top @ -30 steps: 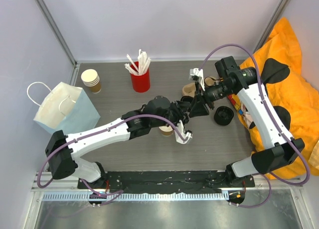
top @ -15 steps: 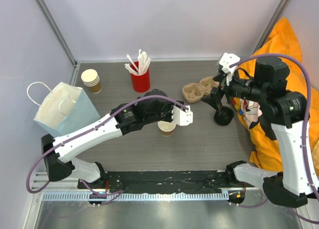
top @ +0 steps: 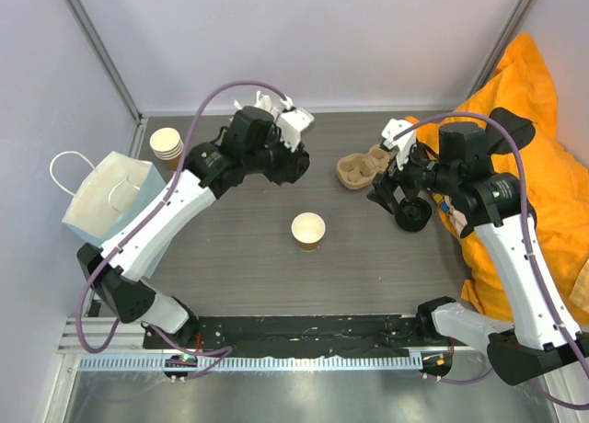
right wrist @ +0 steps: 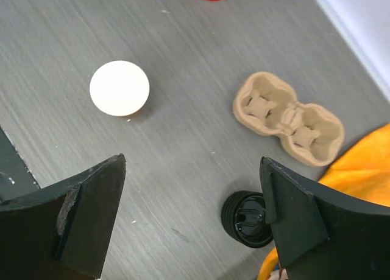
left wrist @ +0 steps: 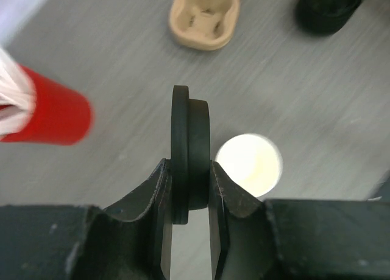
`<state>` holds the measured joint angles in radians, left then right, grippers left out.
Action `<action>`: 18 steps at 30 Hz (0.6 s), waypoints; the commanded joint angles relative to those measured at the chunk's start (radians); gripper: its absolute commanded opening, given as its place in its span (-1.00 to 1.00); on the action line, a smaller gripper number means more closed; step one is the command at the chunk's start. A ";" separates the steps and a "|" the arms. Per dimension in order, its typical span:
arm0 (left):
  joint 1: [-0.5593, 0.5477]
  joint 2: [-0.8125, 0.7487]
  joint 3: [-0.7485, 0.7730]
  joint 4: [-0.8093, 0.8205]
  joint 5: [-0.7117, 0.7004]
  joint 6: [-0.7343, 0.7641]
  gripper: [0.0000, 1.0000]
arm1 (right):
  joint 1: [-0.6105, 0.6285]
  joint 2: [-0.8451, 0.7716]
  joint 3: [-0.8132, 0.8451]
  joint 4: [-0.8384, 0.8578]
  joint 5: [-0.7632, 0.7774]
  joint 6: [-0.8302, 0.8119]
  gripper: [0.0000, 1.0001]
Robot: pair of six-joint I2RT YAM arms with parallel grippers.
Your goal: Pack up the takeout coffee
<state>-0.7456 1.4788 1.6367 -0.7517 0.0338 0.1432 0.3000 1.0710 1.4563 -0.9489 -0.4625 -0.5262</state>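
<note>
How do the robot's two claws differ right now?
The left claw pinches a black lid on edge; the right claw holds nothing. The left claw's fingers stand close together; the right claw's are spread wide. The left claw hangs near the red cup, the right claw near the cardboard carrier. Both are black and look down on the tan paper cup.

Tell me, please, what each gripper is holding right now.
Left gripper: closed on a black lid, held edge-on between its fingers.
Right gripper: open, holding nothing.
</note>
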 commanded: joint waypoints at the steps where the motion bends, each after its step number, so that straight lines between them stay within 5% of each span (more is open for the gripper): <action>1: 0.138 0.076 0.034 0.083 0.355 -0.384 -0.68 | 0.022 -0.016 -0.008 0.073 -0.065 -0.023 0.86; 9: 0.198 0.210 -0.081 0.478 0.756 -0.866 -0.66 | 0.093 0.038 -0.022 0.162 -0.085 -0.012 0.72; 18: 0.203 0.204 -0.209 0.664 0.762 -1.010 -0.68 | 0.232 0.148 -0.001 0.138 -0.027 -0.081 0.65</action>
<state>-0.5491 1.7267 1.4368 -0.2543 0.7292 -0.7544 0.4843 1.1938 1.4311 -0.8234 -0.5194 -0.5537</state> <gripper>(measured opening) 0.270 0.833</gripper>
